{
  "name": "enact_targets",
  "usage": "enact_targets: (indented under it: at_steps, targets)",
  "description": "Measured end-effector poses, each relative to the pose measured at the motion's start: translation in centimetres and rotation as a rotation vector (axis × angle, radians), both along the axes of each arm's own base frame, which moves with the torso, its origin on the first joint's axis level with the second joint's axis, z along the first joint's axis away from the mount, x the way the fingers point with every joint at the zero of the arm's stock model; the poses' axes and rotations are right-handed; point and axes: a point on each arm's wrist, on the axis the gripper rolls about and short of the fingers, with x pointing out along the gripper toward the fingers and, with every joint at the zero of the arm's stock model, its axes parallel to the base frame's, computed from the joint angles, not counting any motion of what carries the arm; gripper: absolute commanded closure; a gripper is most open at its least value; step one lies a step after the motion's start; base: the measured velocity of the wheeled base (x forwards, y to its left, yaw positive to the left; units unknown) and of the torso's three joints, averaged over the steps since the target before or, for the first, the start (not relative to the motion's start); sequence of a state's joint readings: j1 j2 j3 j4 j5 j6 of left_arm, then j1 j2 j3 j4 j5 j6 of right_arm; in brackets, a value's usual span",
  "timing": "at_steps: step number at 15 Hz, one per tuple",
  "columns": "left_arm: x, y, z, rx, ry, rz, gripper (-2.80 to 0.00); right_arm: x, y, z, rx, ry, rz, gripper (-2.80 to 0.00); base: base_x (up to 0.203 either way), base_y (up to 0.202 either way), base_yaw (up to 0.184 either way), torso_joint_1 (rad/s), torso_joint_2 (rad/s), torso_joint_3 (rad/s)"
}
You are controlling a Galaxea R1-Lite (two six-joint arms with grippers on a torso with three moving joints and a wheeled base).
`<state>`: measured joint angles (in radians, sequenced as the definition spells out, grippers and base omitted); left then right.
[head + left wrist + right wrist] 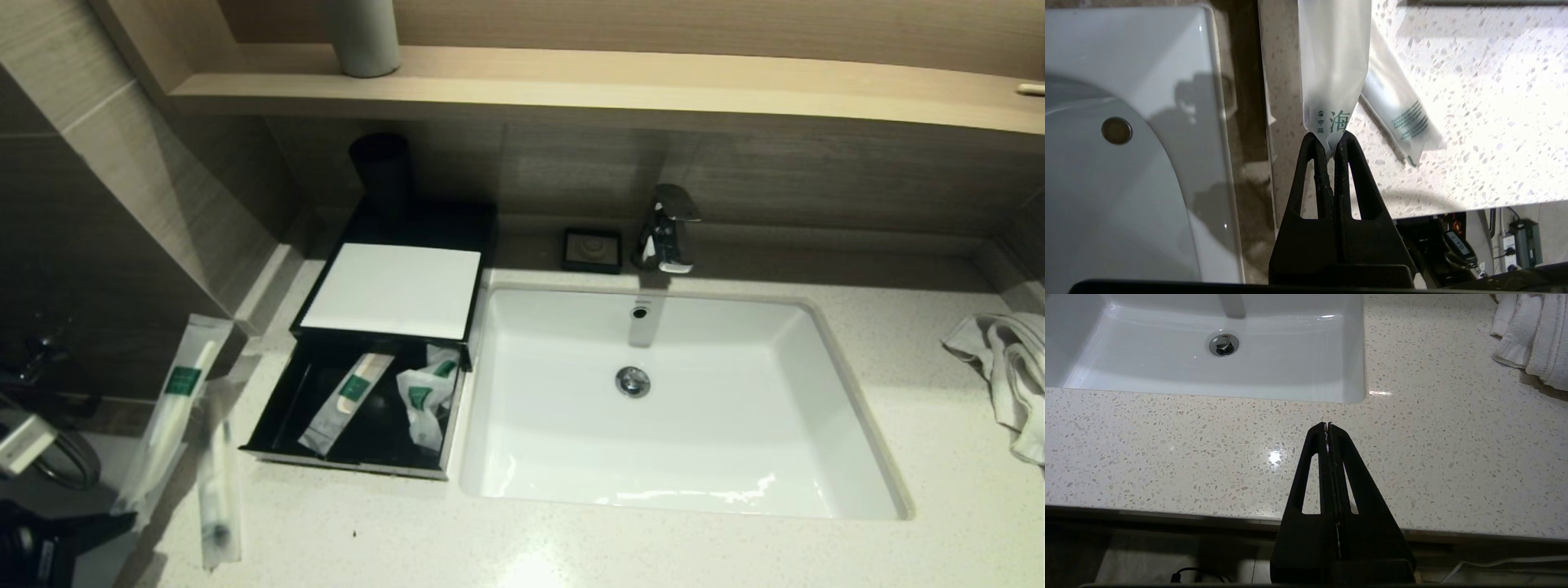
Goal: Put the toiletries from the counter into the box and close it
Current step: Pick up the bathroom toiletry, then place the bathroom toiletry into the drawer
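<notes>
Sachet – pinched at its end by left claw – above counter.

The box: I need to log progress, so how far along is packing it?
Done: two sachets lie in the open drawer of the box. In hand: the left hand is shut on a long sachet. Left: another long sachet lies on the counter, and the drawer needs closing. The right hand idles, shut.

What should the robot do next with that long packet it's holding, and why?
Probably carry it over to the open drawer and drop it in. The left gripper is shut on a long packet held beside the box, whose drawer holds two packets already; another lies on the counter.
</notes>
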<state>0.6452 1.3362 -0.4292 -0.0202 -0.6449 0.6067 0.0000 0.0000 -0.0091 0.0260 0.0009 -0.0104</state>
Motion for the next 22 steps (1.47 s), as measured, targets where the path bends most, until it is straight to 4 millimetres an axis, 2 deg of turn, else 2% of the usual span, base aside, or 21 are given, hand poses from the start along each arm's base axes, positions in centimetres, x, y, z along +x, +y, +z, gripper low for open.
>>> enact_targets:
  at_steps: [5,9,14,22]
  targets:
    - [1.2,-1.7,2.7,-0.087,-0.065,-0.007,0.00,0.0,0.0,0.0,0.000,0.000,0.001,0.00,0.000,0.000,0.000,0.000,0.00,0.000]
    - [1.8,-2.9,5.0,-0.089,-0.102,-0.042,0.00,0.0,0.0,0.0,0.000,0.000,0.000,0.00,0.000,0.000,0.000,0.000,0.00,0.000]
    - [2.2,-5.8,8.0,-0.171,-0.011,-0.086,0.00,0.0,0.0,0.0,0.000,0.000,0.000,0.00,0.000,0.000,0.000,0.000,0.00,0.000]
    - [3.1,-10.7,10.3,-0.205,0.162,-0.031,0.00,0.0,0.0,0.0,0.000,0.000,0.000,0.00,0.000,0.000,0.000,0.000,0.00,0.000]
